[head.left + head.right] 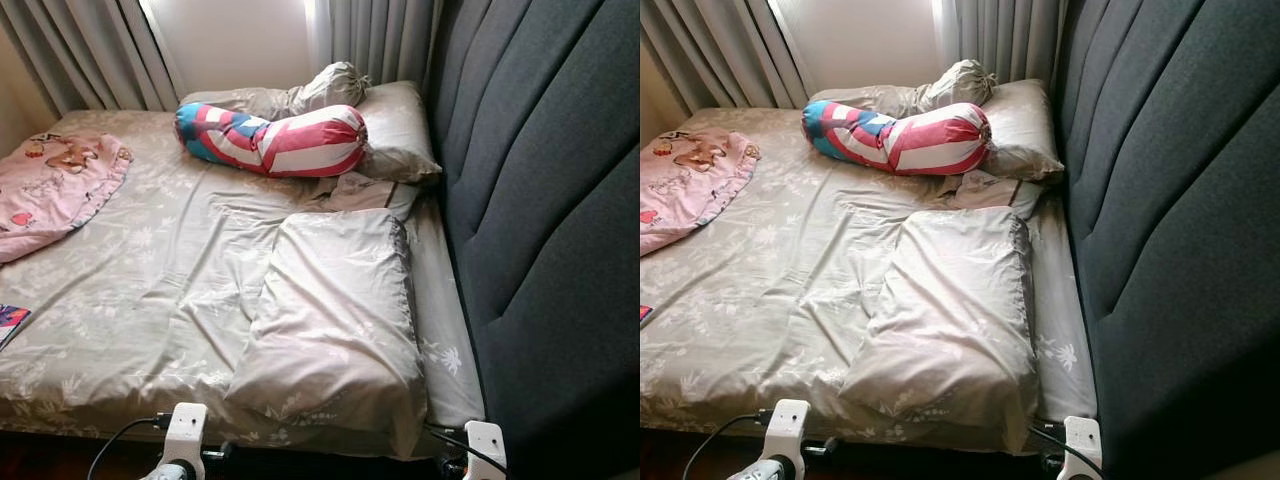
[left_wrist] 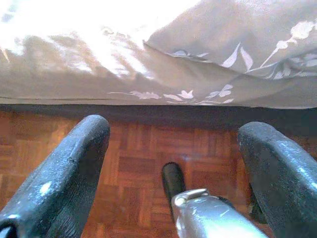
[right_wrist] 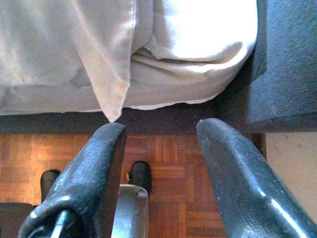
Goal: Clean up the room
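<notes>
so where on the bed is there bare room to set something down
Free: the flat sheet between the pink blanket and the near pillow. Crowded: by the headboard, where the striped bolster and far pillow pile up.

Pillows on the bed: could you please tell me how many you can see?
2 flat pillows: near pillow at the bed's near edge, far pillow by the headboard. A striped bolster rests against the far one. Others may hide beneath the bunched bedding.

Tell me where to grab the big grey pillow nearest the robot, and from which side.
Grip the grey pillow at its near corner, which hangs over the bed edge. Come from the near side, below, with the right gripper, whose open fingers don't yet frame that drooping corner.
</notes>
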Controlling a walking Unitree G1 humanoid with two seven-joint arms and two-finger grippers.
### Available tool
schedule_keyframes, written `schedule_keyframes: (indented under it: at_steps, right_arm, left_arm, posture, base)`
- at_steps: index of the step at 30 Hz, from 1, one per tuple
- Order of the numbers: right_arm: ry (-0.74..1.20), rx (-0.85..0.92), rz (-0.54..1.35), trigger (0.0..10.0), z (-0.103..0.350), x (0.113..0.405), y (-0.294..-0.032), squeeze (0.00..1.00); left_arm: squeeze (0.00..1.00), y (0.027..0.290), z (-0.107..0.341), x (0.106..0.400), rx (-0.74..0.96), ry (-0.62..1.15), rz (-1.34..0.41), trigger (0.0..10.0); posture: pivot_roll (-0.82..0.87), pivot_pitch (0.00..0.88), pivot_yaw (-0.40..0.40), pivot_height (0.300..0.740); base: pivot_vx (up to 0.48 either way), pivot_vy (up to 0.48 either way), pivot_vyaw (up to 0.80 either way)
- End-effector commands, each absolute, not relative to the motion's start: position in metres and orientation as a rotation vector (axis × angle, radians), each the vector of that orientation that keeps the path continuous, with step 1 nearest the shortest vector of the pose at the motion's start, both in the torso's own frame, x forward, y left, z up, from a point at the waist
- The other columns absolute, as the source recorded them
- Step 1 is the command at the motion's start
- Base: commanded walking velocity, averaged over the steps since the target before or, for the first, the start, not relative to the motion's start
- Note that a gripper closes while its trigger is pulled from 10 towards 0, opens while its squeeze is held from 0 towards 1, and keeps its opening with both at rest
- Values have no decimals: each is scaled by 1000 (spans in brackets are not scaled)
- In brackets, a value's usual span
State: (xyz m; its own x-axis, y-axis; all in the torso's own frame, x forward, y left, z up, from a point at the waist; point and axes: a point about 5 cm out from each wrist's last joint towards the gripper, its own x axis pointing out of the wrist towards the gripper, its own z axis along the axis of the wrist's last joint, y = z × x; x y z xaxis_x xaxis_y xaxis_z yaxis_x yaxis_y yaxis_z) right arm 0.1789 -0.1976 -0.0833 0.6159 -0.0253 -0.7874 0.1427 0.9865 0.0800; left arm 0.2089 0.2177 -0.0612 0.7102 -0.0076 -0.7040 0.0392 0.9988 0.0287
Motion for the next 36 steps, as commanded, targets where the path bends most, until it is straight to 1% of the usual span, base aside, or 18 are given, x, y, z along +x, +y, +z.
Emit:
schedule_keyframes:
  at_steps: [1,8,15,23,26,27,31,36]
  right_arm:
    - [881,128,-92,10000,-80,185,-199,0]
    - [844,131,-108,10000,-74,196,-204,0]
    - [845,117,-92,10000,-72,199,-204,0]
    - [863,107,-70,10000,-75,194,-204,0]
    - [870,113,-97,10000,-76,189,-207,0]
    - [870,121,-104,10000,-77,187,-209,0]
    - [883,99,-74,10000,-78,184,-210,0]
    - [906,72,-52,10000,-80,180,-212,0]
  left_arm:
    - [0,217,-59,213,20,758,-14,10000]
    - [0,211,-54,224,20,752,-40,10000]
    - [0,215,-53,225,14,756,-9,10000]
    - [0,221,-55,220,41,778,-14,10000]
    - [0,220,-56,220,177,801,-70,10000]
    - [0,219,-57,217,140,798,-56,10000]
    - [0,219,-58,215,136,794,-61,10000]
    - [0,218,-63,209,148,840,-86,10000]
  posture:
    - [-97,0,-13,740]
    - [-115,0,-28,740]
    - [-93,0,-23,740]
    - [-101,0,-13,740]
    - [-106,0,-19,740]
    - [-85,0,-31,740]
    - [-57,0,-46,740]
    - [-39,0,-61,740]
  base:
    - [0,0,0]
    - [0,0,0]
    - [0,0,0]
    - [0,0,0]
    - [0,0,0]
    - [0,0,0]
    - [0,0,0]
    - [0,0,0]
